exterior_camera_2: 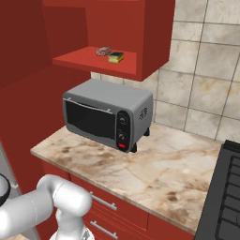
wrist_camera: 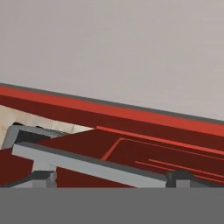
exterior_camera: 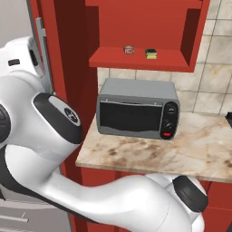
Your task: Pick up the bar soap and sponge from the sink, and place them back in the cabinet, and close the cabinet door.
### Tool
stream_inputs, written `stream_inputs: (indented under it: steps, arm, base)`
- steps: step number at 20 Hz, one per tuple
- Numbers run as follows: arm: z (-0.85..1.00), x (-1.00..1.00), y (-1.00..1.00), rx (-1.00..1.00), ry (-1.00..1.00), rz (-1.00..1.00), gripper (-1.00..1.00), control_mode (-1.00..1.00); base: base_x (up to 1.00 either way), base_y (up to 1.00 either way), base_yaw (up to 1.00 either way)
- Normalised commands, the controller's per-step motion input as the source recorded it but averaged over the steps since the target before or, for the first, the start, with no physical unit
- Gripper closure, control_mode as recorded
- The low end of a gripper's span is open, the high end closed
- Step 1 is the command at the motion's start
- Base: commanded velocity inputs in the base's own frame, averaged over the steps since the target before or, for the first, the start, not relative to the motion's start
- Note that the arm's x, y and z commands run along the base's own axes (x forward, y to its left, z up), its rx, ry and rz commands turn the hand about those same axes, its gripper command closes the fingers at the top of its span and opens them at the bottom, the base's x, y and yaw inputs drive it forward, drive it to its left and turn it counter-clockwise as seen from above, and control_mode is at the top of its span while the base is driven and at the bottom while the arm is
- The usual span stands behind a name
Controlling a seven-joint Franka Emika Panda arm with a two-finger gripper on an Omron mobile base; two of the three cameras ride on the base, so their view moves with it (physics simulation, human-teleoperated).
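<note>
1. Gripper (wrist_camera: 109,178) near the cabinet door (wrist_camera: 144,153): fingers spread wide, holding nothing, straddling its grey bar handle (wrist_camera: 87,164).
2. Step in hand looks like shutting the door; best to push on the panel beside the handle, in one steady arc.
3. Toaster oven (exterior_camera: 137,108) on the marble counter (exterior_camera: 149,156) below; sweep above it.
4. Farther: bar soap (exterior_camera: 129,50) and sponge (exterior_camera: 151,53) side by side on the cabinet (exterior_camera: 149,59) shelf, apart.
</note>
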Motion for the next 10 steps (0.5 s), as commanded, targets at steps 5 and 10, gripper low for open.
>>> stream_inputs:
  steps: [5, 10]
  arm:
    - [0.00, 0.00, -0.04, 0.00, -0.06, -0.07, -1.00, -1.00]
    - [0.00, 0.00, -0.20, 0.00, -0.04, -0.06, -1.00, -1.00]
  base:
    - [0.00, 0.00, 0.00]
    - [0.00, 0.00, 0.00]
